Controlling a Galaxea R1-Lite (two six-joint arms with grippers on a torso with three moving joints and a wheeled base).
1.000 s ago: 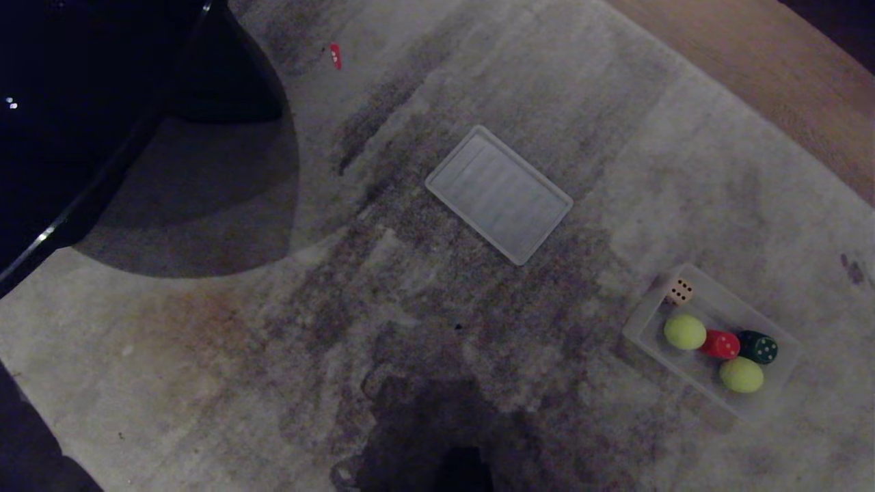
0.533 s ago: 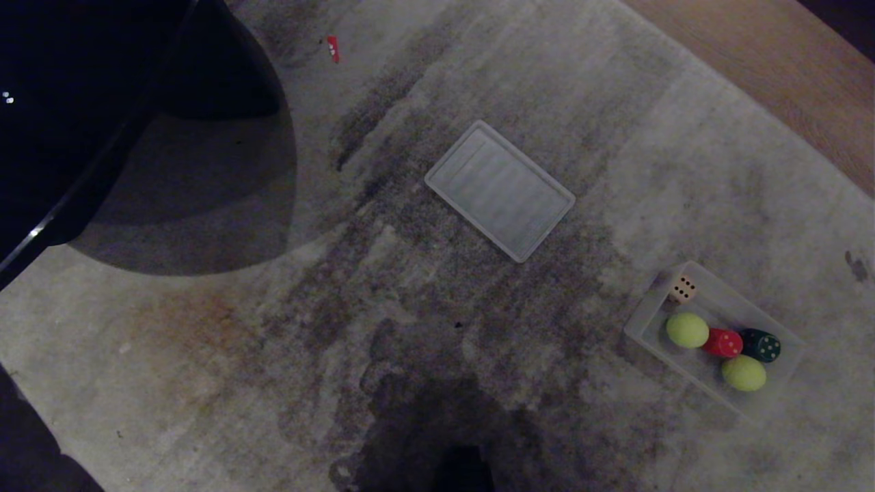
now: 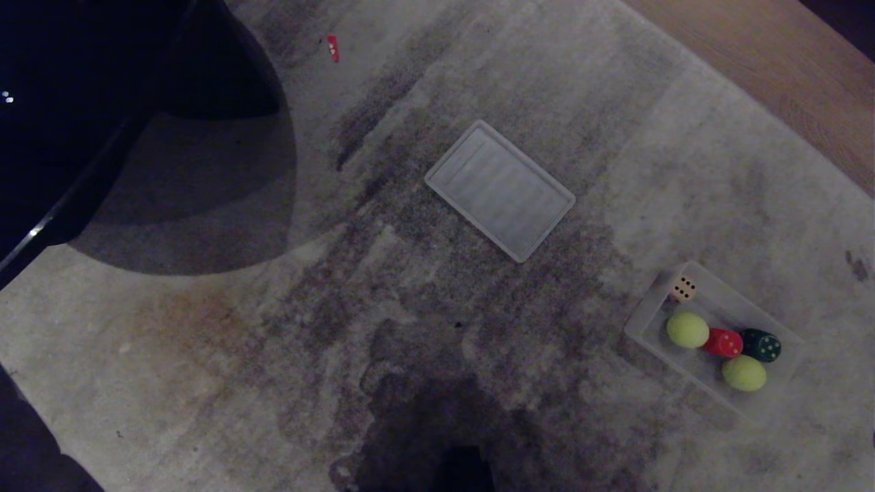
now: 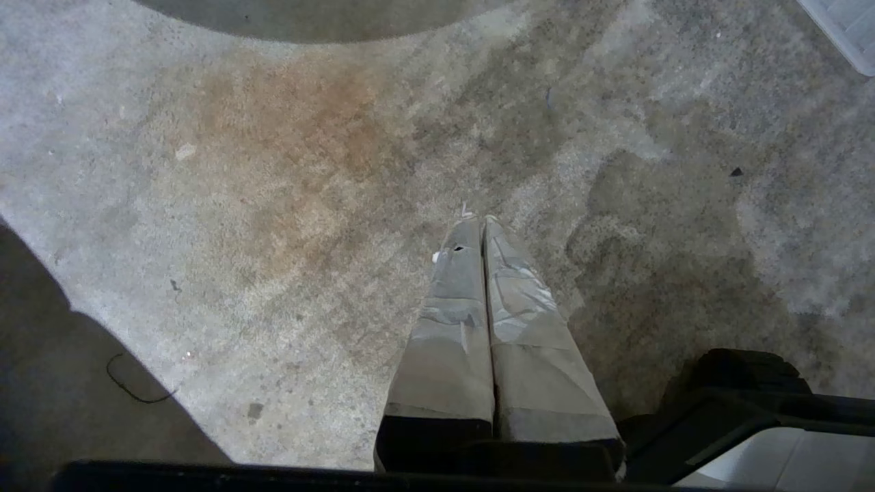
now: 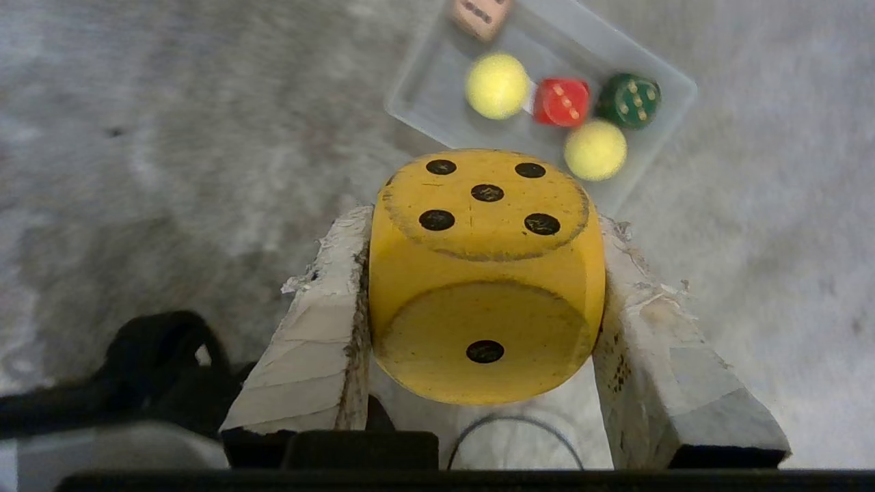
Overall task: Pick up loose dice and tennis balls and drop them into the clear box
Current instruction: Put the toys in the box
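Note:
The clear box (image 3: pixel 639 321) (image 5: pixel 417 92) lies on the carpet at the right. In it are a beige die (image 3: pixel 682 288), a red die (image 3: pixel 723 342), a dark green die (image 3: pixel 761 346) and two tennis balls (image 3: pixel 687 329) (image 3: pixel 744 373). My right gripper (image 5: pixel 482 225) is shut on the yellow die (image 5: pixel 487 273), held above the carpet short of the box; neither shows in the head view. My left gripper (image 4: pixel 476 220) hangs shut and empty over bare carpet, away from the box.
A flat ribbed clear lid (image 3: pixel 500 190) lies mid-carpet. A small red cap (image 3: pixel 333 48) sits at the far edge. Dark furniture (image 3: pixel 89 109) fills the upper left, and wooden floor (image 3: pixel 772 61) borders the carpet at the upper right.
The whole head view shifted slightly up between the first and second earlier frames, then held still. The things in the box keep their places.

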